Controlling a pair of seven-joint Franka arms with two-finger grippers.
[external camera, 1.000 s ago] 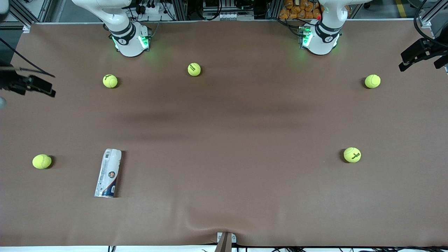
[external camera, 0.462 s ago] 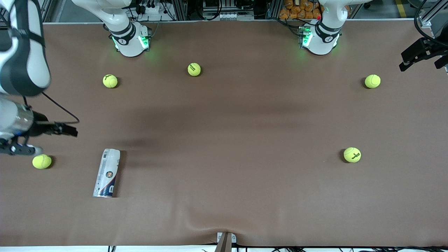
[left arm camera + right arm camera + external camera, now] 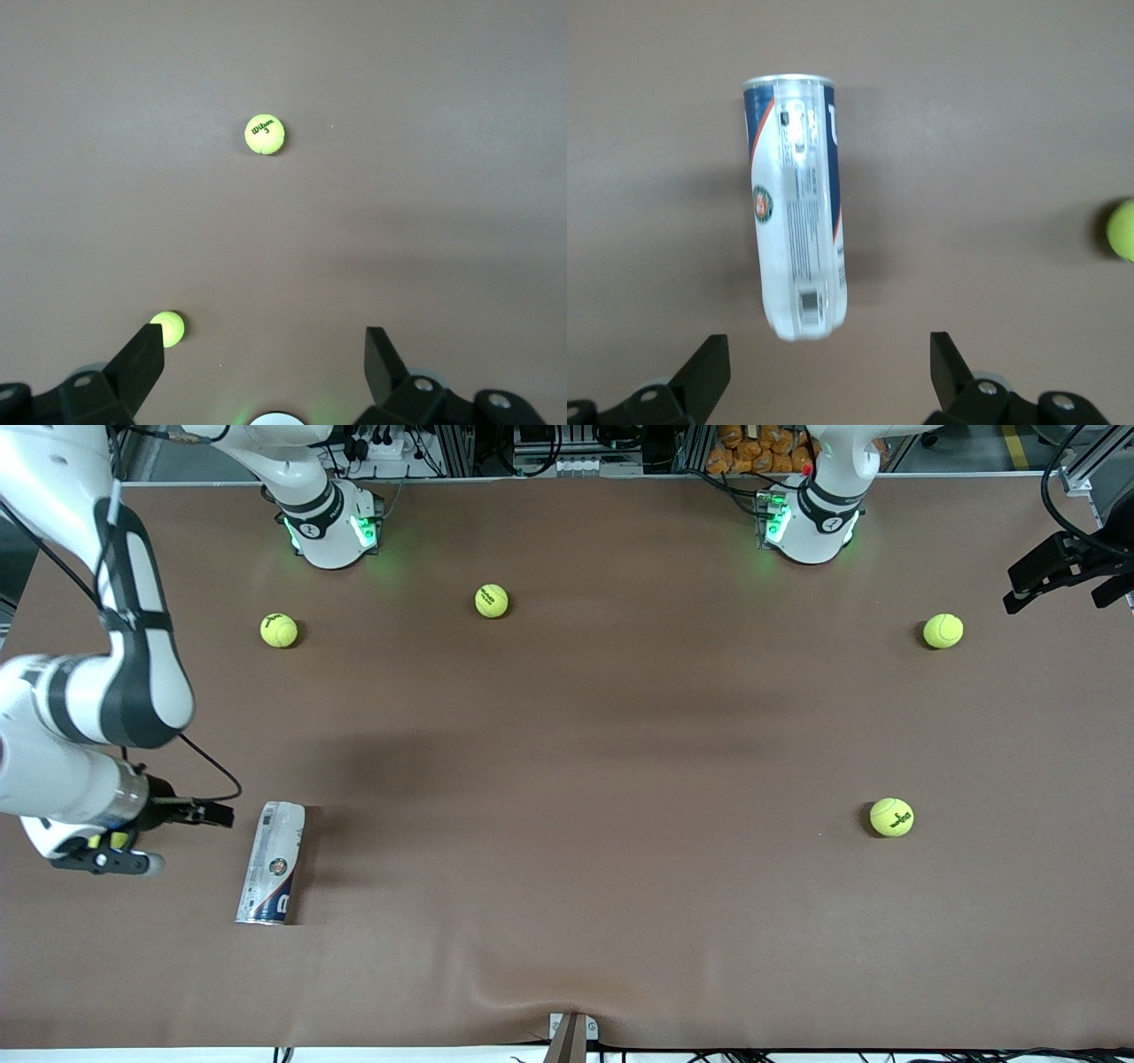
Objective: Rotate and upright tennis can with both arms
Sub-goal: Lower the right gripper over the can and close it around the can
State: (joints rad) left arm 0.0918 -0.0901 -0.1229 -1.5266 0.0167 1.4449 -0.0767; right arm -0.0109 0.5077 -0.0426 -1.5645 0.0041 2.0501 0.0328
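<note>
- The tennis can (image 3: 272,863) lies on its side on the brown table (image 3: 585,779), toward the right arm's end and near the front-camera edge, its metallic rim end nearest that camera.
- The right arm (image 3: 97,691) has swung in from the table's edge over the last second. A second ago only a dark bit of it showed at the border; now the whole forearm hangs over the table.
- The right gripper (image 3: 829,372) hangs just beside the can's upper end, on the side away from the left arm. Its fingers (image 3: 707,363) stand wide apart and hold nothing.
- In the right wrist view the can (image 3: 796,204) sits between the spread fingers but clear of them, its long axis pointing away from the claw.
- A tennis ball (image 3: 108,839) lies under the right wrist, mostly hidden by it.
- The can itself has barely moved in that second, so the approach looks nearly done while the grasp has not begun.
- The left gripper (image 3: 264,354) is at the left arm's end of the table, fingers apart and empty, looking down on two tennis balls (image 3: 264,134); that arm waits.
- Judgement: nothing of the rotation or uprighting is done. The next move probably needs the right claw to drop and straddle the can.
</note>
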